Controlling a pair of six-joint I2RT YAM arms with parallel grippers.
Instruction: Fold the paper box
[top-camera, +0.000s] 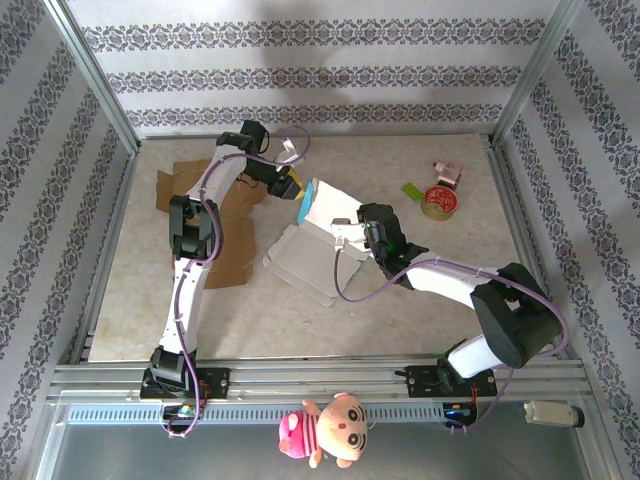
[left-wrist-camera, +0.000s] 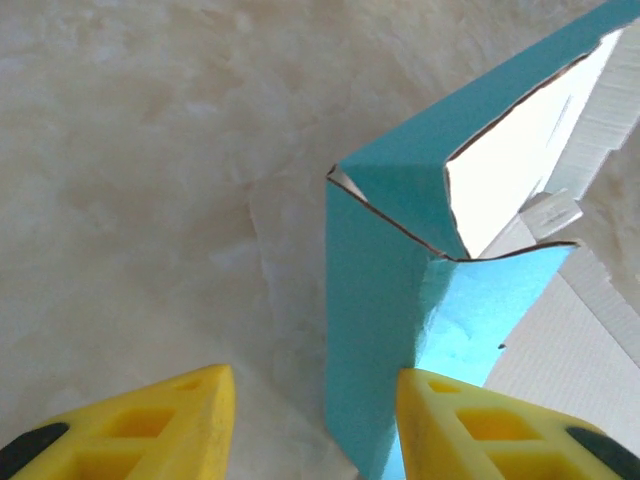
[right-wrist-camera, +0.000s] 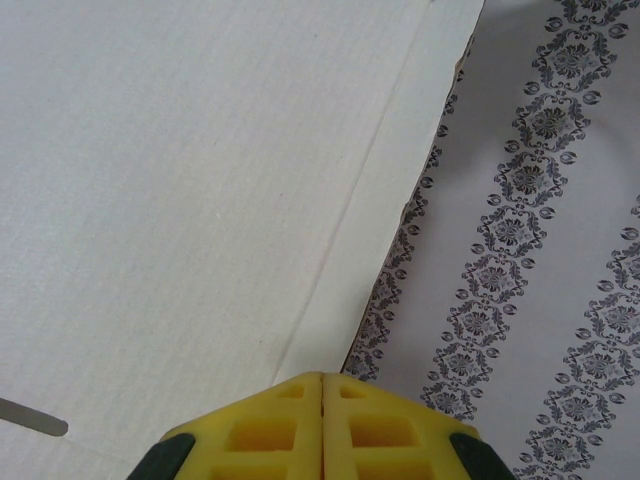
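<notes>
The paper box lies half-folded in the middle of the table, white inside and teal-blue outside. One blue side flap stands up at its far end. In the left wrist view this flap rises between my yellow fingers. My left gripper is open around it, the right finger touching the flap and the left finger apart from it. My right gripper is shut with nothing between its fingers, its tips at the box's white inner panel.
Brown cardboard pieces lie under the left arm. A tape roll, a green item and a pink object sit at the back right. A plush doll hangs on the front rail. Patterned walls enclose the table.
</notes>
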